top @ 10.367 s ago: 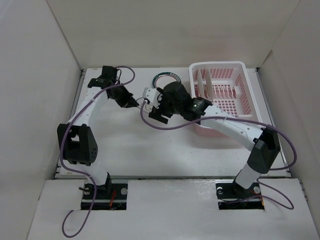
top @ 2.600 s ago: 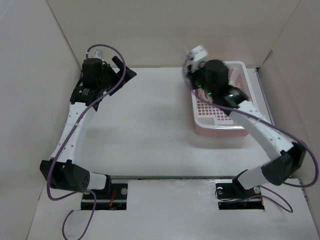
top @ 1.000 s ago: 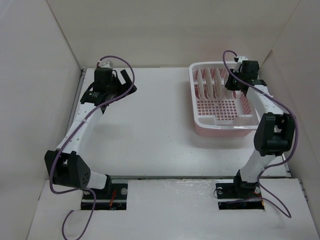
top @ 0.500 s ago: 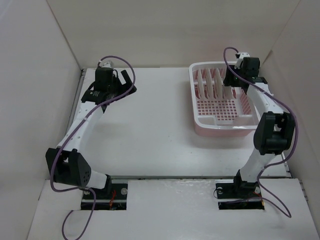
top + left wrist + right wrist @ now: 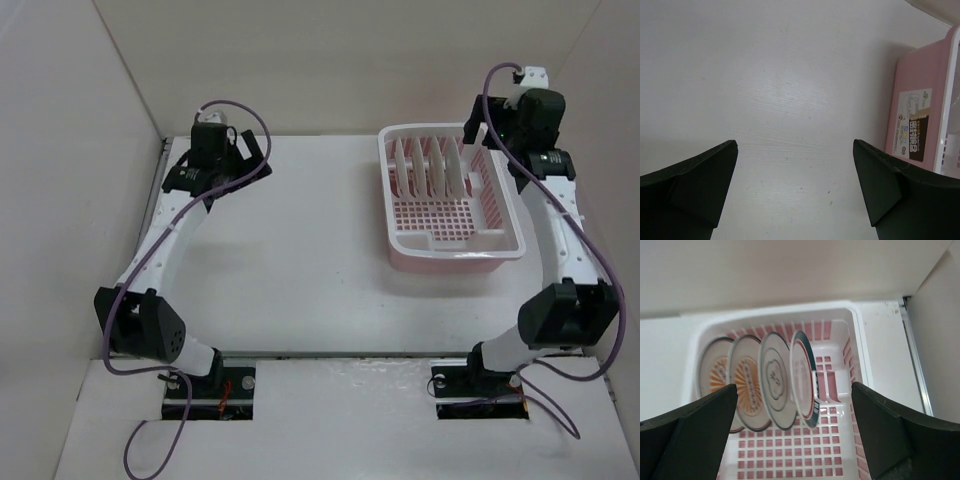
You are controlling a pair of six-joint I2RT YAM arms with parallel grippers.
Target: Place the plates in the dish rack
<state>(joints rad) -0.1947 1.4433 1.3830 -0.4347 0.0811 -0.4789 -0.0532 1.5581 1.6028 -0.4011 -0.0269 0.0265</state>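
Note:
The pink-and-white dish rack sits at the back right of the table. Several plates stand upright in its slots. In the right wrist view they are two orange sunburst plates, a thin-ringed plate and a green-banded plate, inside the rack's white rim. My right gripper hangs open above the rack's right end, holding nothing. My left gripper is open and empty over bare table at the back left.
The rack's pink side wall with a label shows at the right of the left wrist view. White walls enclose the table on the left, back and right. A metal rail runs along the table's right edge beside the rack.
My right gripper has opened, letting go of the green-banded plate in the rack, and risen up and back to the right. The left arm has barely shifted.

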